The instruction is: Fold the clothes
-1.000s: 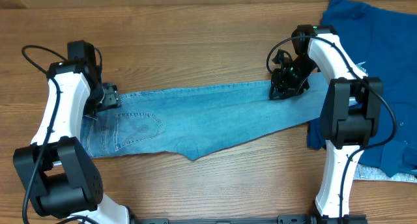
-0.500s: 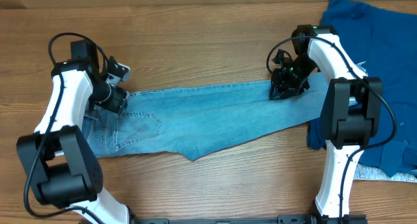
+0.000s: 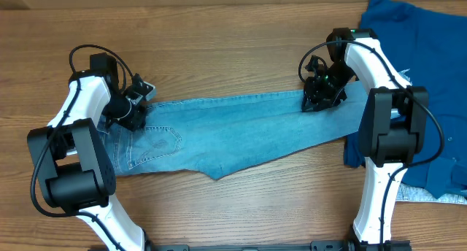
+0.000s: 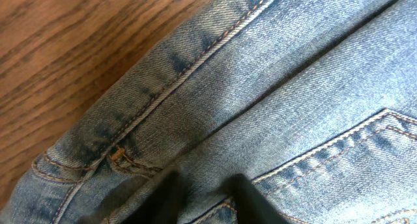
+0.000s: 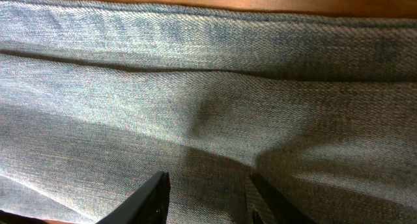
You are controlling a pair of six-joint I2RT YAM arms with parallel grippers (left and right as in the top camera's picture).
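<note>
One pair jeans (image 3: 233, 130), flat, waist toward left edge, legs stacked, crosswise folds outstanding; left gripper (image 3: 135, 109) and right gripper (image 3: 315, 101) on denim, fingers parted, nothing grasped.

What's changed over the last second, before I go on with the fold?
The left claw moved inward along the waistband end of the jeans, toward the legs, and its arm swung in with it. Nothing was visibly grabbed or released. The right claw on the leg end, the jeans and the dark blue garment stayed put.
</note>
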